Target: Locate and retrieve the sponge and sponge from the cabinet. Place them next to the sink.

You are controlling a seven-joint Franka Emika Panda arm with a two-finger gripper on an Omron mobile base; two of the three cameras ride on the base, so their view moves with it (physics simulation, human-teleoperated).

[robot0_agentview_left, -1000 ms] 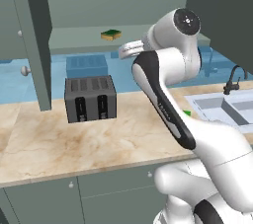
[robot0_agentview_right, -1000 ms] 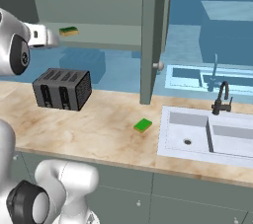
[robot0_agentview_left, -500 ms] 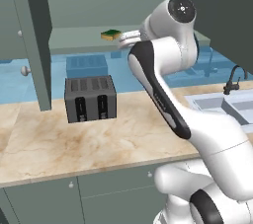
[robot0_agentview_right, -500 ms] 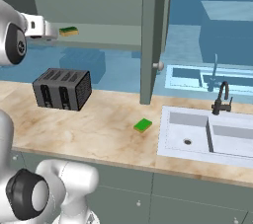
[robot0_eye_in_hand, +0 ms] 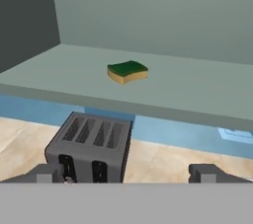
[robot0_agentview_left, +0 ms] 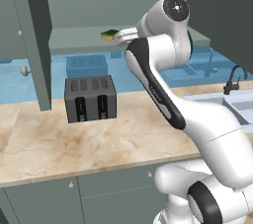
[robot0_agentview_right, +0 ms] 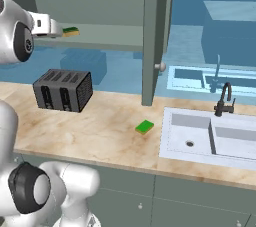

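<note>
Reaching into the cabinet (robot0_agentview_left: pixel 29 35): its door hangs open, so we get a straight line to the shelf (robot0_eye_in_hand: pixel 197 90). We keep the arm high and level with that shelf, well above the counter (robot0_agentview_right: pixel 100 131) and the toaster (robot0_agentview_left: pixel 91 98), which sits right under the shelf edge and would be in the way of a low approach. The sink (robot0_agentview_right: pixel 210 133) is off to the right; the green sponge (robot0_agentview_right: pixel 145 127) already lies on the counter just beside it, so that half looks done. The yellow sponge (robot0_eye_in_hand: pixel 127 71) lies flat mid-shelf, dark green side up. The gripper (robot0_eye_in_hand: pixel 128 172) has its fingers (robot0_eye_in_hand: pixel 206 172) spread fully with nothing between them; the sponge is ahead of the tips, roughly centred between them, not touching.
</note>
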